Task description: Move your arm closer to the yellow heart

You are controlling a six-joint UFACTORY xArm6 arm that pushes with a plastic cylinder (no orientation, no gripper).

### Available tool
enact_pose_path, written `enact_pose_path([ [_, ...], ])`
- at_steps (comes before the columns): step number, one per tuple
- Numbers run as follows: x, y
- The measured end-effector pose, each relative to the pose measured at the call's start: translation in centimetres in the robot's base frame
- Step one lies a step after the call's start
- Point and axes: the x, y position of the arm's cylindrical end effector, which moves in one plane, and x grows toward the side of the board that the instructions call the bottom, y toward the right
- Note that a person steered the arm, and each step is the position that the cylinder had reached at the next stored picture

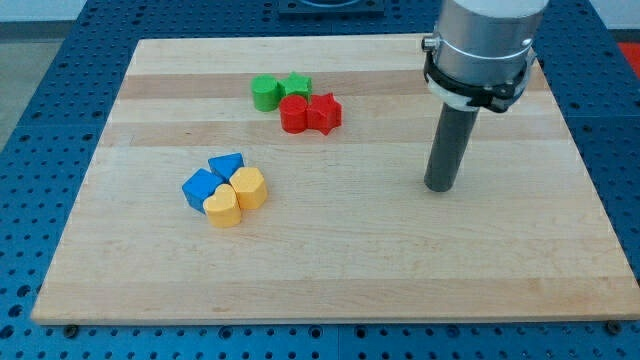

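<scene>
The yellow heart [223,208] lies on the wooden board [330,260] at the view's lower left. It touches a second yellow block [249,187], a blue cube-like block [200,187] and a blue triangular block [227,165]. My tip [439,187] rests on the board at the view's right, far to the right of the yellow heart and slightly higher in the view. Nothing touches the tip.
A green round block [265,92] and a green star [296,85] sit near the view's top centre. A red round block [294,113] and a red star [323,112] touch them just below. Blue perforated table surrounds the board.
</scene>
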Motion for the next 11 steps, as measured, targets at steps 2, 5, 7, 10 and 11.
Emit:
enact_pose_path([
  [2,0.2,-1.0],
  [5,5.9,-14.1],
  [7,10.5,-22.5],
  [10,7.9,-27.3],
  [11,7.1,-26.4],
])
